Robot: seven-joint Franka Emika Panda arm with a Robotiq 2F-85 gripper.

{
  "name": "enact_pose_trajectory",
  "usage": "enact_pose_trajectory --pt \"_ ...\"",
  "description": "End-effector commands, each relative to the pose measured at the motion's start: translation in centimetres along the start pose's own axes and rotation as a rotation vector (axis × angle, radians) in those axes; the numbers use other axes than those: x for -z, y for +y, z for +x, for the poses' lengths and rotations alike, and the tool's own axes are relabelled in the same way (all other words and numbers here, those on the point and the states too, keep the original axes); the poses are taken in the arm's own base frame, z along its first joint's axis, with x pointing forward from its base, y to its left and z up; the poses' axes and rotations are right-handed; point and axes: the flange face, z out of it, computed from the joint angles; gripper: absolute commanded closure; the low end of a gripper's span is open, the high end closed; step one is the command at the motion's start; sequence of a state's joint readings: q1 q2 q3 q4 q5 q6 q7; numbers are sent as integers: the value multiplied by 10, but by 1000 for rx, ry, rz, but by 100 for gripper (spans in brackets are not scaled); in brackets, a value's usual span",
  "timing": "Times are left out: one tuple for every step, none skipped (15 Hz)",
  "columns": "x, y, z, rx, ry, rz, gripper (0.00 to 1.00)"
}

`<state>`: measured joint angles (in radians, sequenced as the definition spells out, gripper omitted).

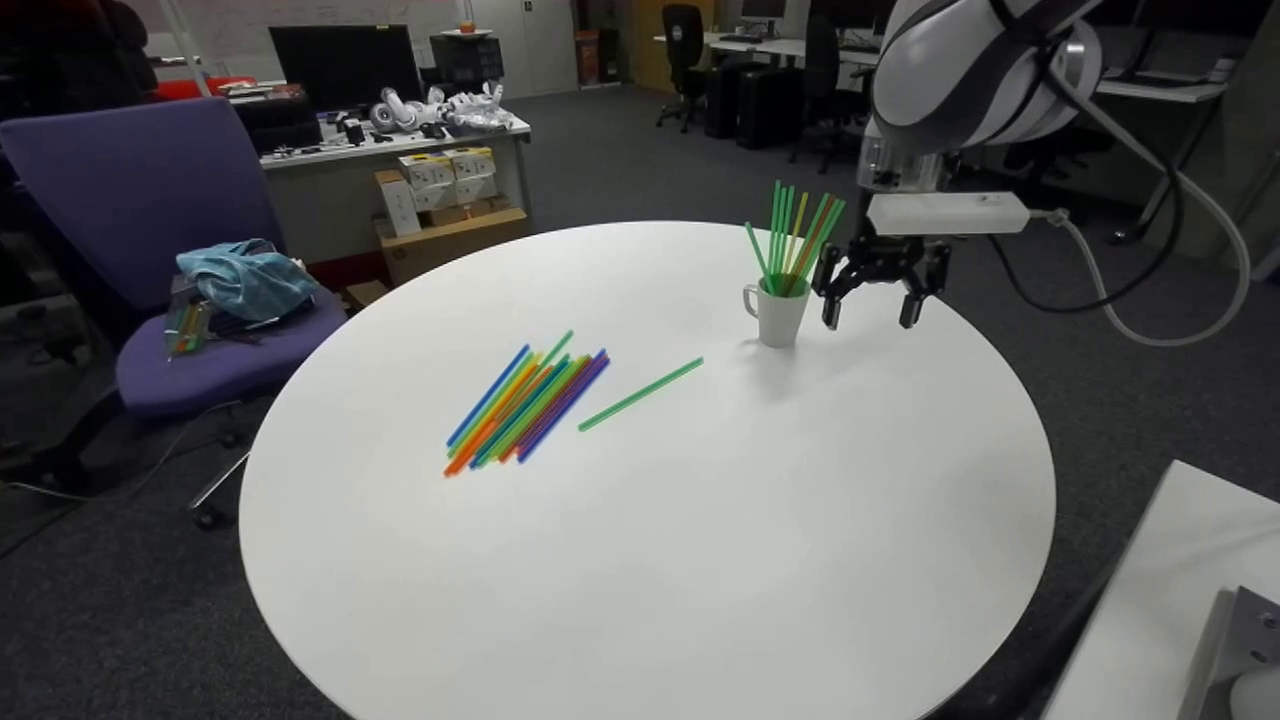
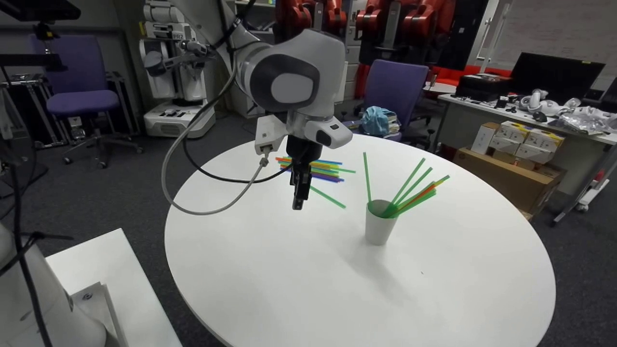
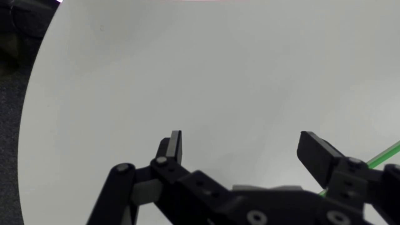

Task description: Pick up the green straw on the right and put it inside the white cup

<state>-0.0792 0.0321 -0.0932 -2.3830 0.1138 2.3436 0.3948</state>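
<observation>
Multicoloured plastic straws [image 1: 520, 412] crowd near the thin green plastic straw [image 1: 641, 394], inside the edge of the round white table [image 1: 690, 580]; black gripper [image 1: 870, 316] points down, spread wide!

In both exterior views the table [image 1: 700, 560] was brightly lit, while the carpet [image 1: 590, 150] on the far side sat dim. Soft-edged shadows lay on the near side of the white cup [image 2: 379, 229]. The wrist view was duller and greyer, with a pale sheen at right, faint shading toward the far left and a thin pink fringe at the table's far edge.
</observation>
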Motion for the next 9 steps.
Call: enact_pose_trajectory --pt "0 0 0 0 -1 -1 0" --pt "1 0 0 0 0 0 0" --pt "2 0 0 1 2 1 0" --pt "3 0 0 1 3 2 0" --pt "0 0 -4 31 -12 -13 0" --pt "-4 -2 -2 5 8 -7 0" --pt "-9 -5 6 -58 30 5 0" --pt "-14 -10 13 -109 28 26 0" --pt "-19 -13 21 -166 54 59 0"
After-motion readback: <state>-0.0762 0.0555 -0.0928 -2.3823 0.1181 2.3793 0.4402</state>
